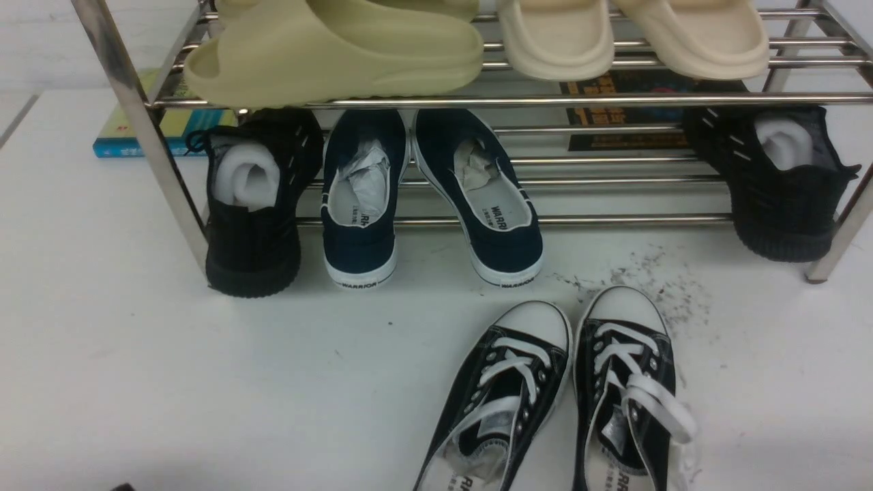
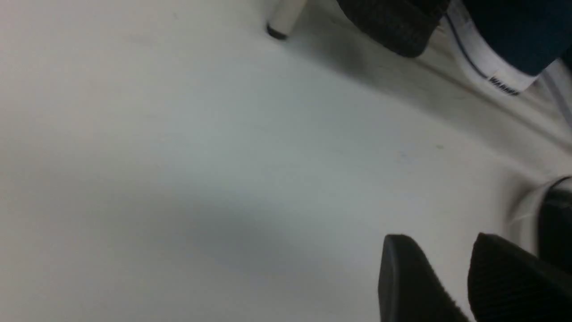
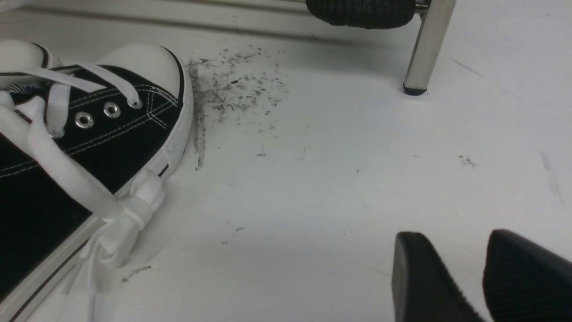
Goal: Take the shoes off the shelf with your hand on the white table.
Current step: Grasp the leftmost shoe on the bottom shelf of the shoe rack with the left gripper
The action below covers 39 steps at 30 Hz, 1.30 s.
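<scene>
The two navy slip-on shoes, left (image 1: pixel 360 204) and right (image 1: pixel 487 204), lie side by side on the lower tier of the chrome shelf (image 1: pixel 477 101), heels toward me and down at the white table (image 1: pixel 170 382). Both have crumpled paper inside. One navy heel marked WARRIOR shows in the left wrist view (image 2: pixel 505 49). My left gripper (image 2: pixel 440 243) hovers low over bare table, short of that heel, its jaws a little apart and empty. My right gripper (image 3: pixel 453 237) is also low over the table, jaws a little apart and empty. Neither gripper shows in the front view.
Black-and-white lace-up sneakers (image 1: pixel 566 395) stand on the table in front of the shelf, next to dark specks (image 1: pixel 648 279). Black knit sneakers sit at the lower tier's left (image 1: pixel 254 204) and right (image 1: pixel 777 184). Foam slides (image 1: pixel 334 48) fill the top tier. Shelf legs (image 3: pixel 424 49) stand on the table.
</scene>
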Each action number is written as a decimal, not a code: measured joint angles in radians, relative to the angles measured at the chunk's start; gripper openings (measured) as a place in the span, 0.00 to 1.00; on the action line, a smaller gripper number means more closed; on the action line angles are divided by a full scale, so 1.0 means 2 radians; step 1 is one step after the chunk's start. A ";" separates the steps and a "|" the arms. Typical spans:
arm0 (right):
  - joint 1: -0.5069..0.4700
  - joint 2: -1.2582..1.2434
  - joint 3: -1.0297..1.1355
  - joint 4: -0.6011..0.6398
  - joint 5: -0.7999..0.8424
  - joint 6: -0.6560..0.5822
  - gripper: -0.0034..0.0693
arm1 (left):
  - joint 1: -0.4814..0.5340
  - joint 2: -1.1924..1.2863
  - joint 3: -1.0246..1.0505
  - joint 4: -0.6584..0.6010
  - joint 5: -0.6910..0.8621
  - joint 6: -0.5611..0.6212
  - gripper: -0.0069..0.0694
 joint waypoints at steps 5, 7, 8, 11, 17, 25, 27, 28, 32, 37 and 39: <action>0.000 0.000 0.000 0.000 0.000 0.000 0.38 | 0.000 0.000 0.004 -0.145 -0.002 -0.105 0.41; 0.000 0.000 0.000 0.000 0.000 0.000 0.38 | 0.000 0.000 0.005 -0.160 -0.006 -0.114 0.41; 0.000 0.000 0.000 0.000 0.000 0.000 0.38 | 0.000 0.000 0.005 -0.162 -0.009 -0.116 0.41; 0.000 0.000 0.000 0.000 0.000 0.000 0.38 | 0.000 0.000 0.006 -0.172 -0.027 -0.118 0.40; 0.000 0.000 0.000 0.000 0.000 0.000 0.38 | 0.000 0.002 -0.045 -0.179 -0.036 -0.088 0.29; 0.000 0.000 0.000 0.000 0.000 0.000 0.38 | 0.000 0.192 -0.269 -0.057 0.095 -0.028 0.16; 0.000 0.000 0.000 0.000 0.000 0.000 0.38 | 0.000 0.271 -0.329 -0.012 0.181 -0.019 0.16; 0.000 0.000 0.000 0.000 0.000 0.000 0.38 | 0.000 0.279 -0.335 -0.012 0.181 -0.017 0.16; 0.000 0.000 0.000 0.000 0.000 0.000 0.38 | 0.000 0.425 -0.450 0.057 0.319 0.036 0.16; 0.000 0.000 0.000 0.000 0.000 0.000 0.38 | -0.022 0.587 -0.584 0.042 0.390 0.118 0.16; 0.000 0.000 0.000 0.000 0.000 0.000 0.38 | -0.054 0.640 -0.627 0.037 0.397 0.131 0.17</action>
